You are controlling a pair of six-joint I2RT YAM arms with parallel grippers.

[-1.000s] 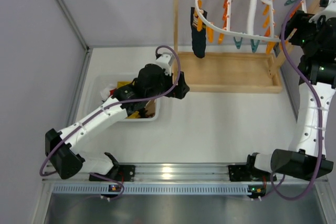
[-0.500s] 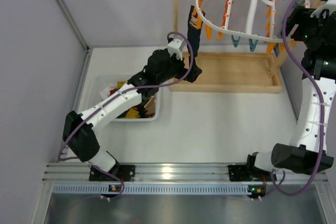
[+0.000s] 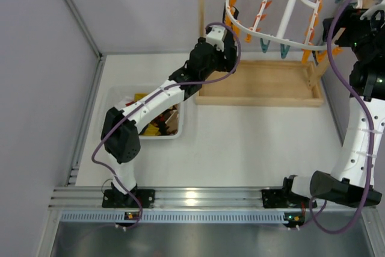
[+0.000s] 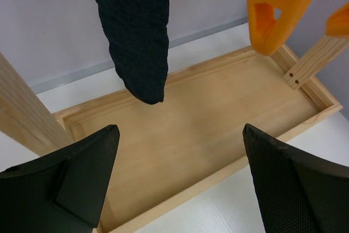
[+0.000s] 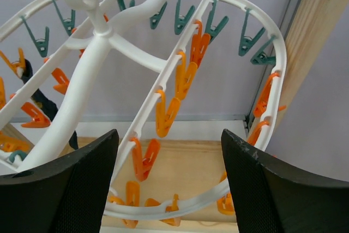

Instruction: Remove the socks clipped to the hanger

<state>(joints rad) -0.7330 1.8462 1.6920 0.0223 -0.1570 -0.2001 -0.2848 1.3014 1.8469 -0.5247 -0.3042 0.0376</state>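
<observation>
One of the socks [image 4: 139, 42], dark navy with a red-white pattern at its top, hangs over the wooden tray in the left wrist view. My left gripper [image 4: 180, 189] stands open just below and in front of its toe, with nothing between the fingers. From above, the left gripper [image 3: 227, 58] hides most of that sock [image 3: 235, 14] at the left rim of the white hanger [image 3: 289, 4]. My right gripper [image 5: 172, 189] is open at the hanger's [image 5: 87, 80] right side, and the hanger's lower rim runs across the gap ahead of the fingers. A dark sock [image 5: 46, 105] shows far left.
The hanger hangs from a wooden rack with a post [image 3: 201, 16] and a base tray [image 3: 264, 82]. An orange clip [image 4: 272, 9] hangs right of the sock. A white bin [image 3: 180, 132] of mixed clothes sits under the left arm. A grey wall stands behind.
The left arm stretched from over the bin up to the hanging sock. The hanger swung and tilted to the right. The right gripper stayed by the hanger's right side.
</observation>
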